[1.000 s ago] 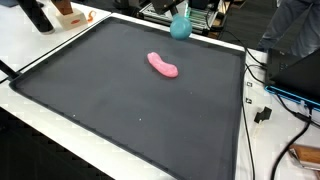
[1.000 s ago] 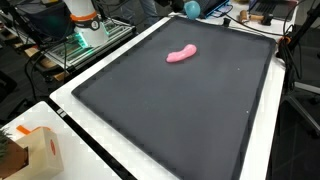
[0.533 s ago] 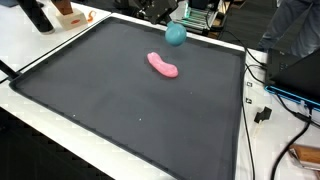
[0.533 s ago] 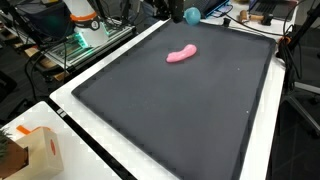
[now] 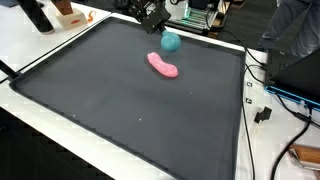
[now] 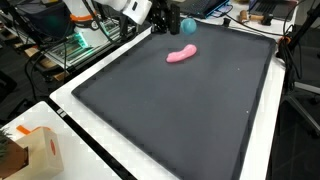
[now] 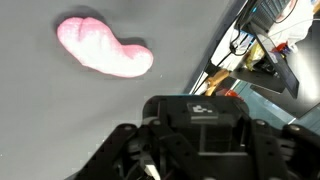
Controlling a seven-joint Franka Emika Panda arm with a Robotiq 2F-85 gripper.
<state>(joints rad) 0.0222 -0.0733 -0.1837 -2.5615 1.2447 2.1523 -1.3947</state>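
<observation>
Black mat covering most of white table in an exterior view. Gripper hanging over far edge of mat, fingers too dark to be telling spread from closed. Teal ball held in gripper, above the table. Pink lump lying on mat near ball, apart from it, long axis running diagonally. Beige box standing at far corner of table. Cables trailing on table beyond mat edge
</observation>
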